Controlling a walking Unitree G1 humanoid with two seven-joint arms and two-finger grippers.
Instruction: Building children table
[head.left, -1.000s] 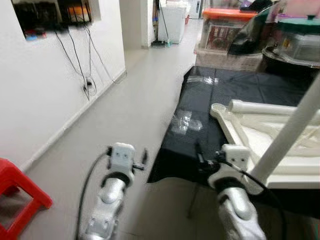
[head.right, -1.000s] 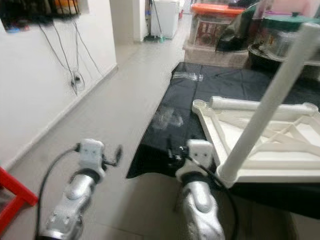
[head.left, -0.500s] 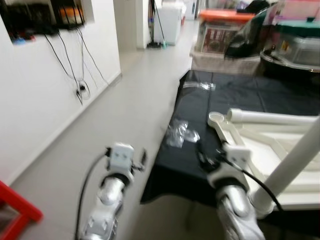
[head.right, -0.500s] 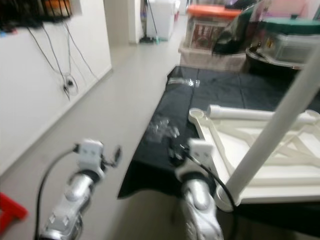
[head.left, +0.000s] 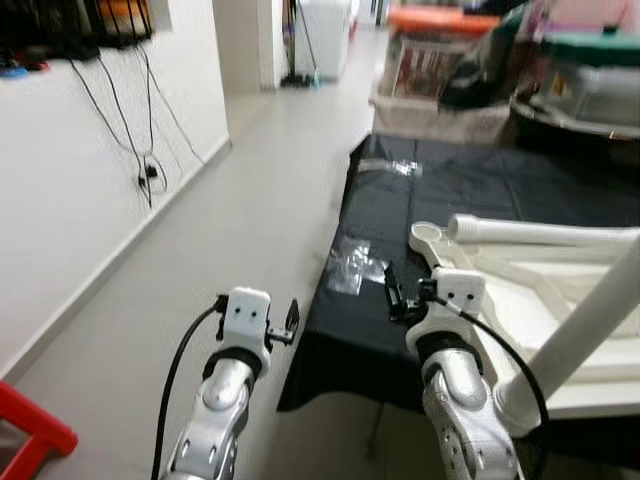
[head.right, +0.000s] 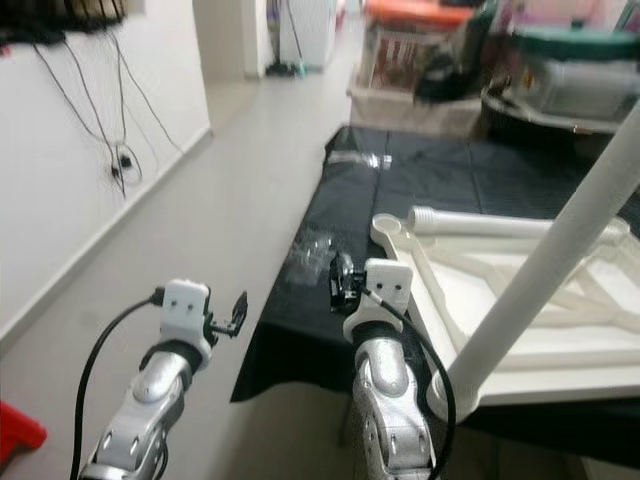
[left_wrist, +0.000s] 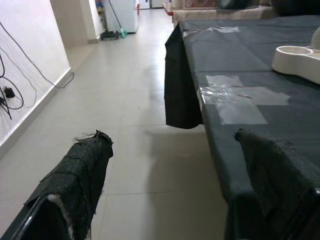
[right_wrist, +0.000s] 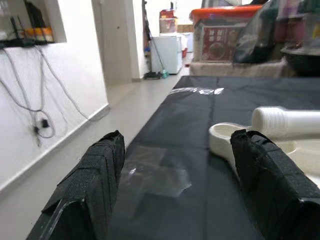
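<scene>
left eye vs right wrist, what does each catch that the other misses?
Left eye alone: both arms, the left gripper over bare floor, the red stool, and an upright white table leg. Right wrist alone: the right gripper's open fingers up close. Shared: the black sheet, the clear plastic bag, the upturned white tabletop and the orange-lidded bin.

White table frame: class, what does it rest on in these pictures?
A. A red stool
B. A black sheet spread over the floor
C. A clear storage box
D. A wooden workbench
B. The white table frame lies flat on the black sheet, whose edge meets the pale floor tiles beside the left end effector.
</scene>
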